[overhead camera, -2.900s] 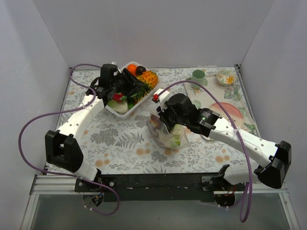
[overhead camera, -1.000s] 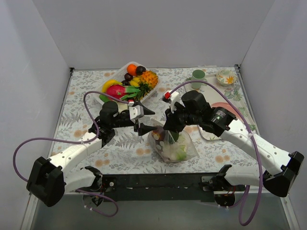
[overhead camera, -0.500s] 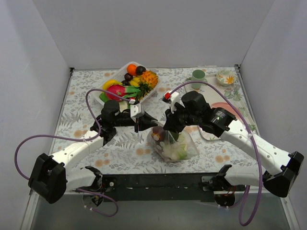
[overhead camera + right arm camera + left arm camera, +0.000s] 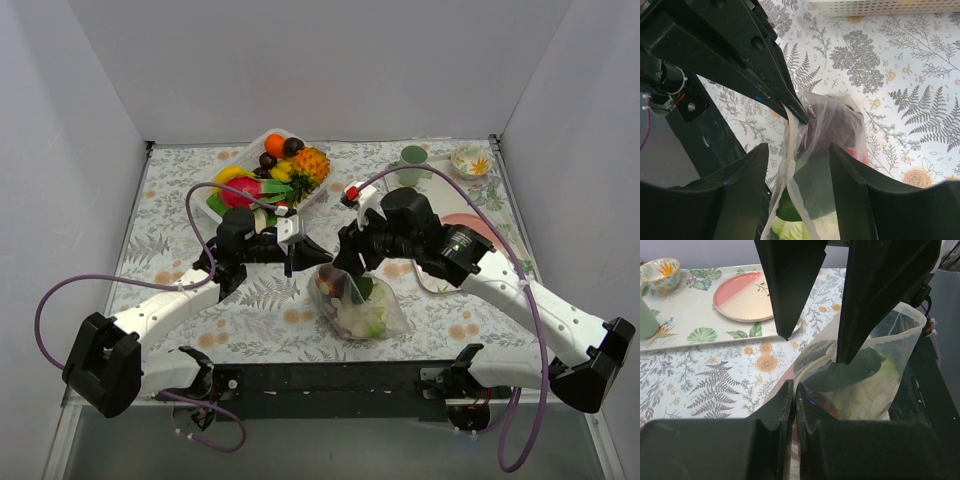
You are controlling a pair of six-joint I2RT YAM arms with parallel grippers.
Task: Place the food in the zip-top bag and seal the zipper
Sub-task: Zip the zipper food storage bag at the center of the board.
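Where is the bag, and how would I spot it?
On the floral table, look near the front edge. The bag sits between the left gripper and right gripper: crinkly clear plastic with food showing through, unlike the white tray behind.

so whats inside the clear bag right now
Through the zip-top bag: a dark green piece, something dark purple and red, and a pale green leafy vegetable. Anything beneath those is hidden by them and the crinkled plastic.
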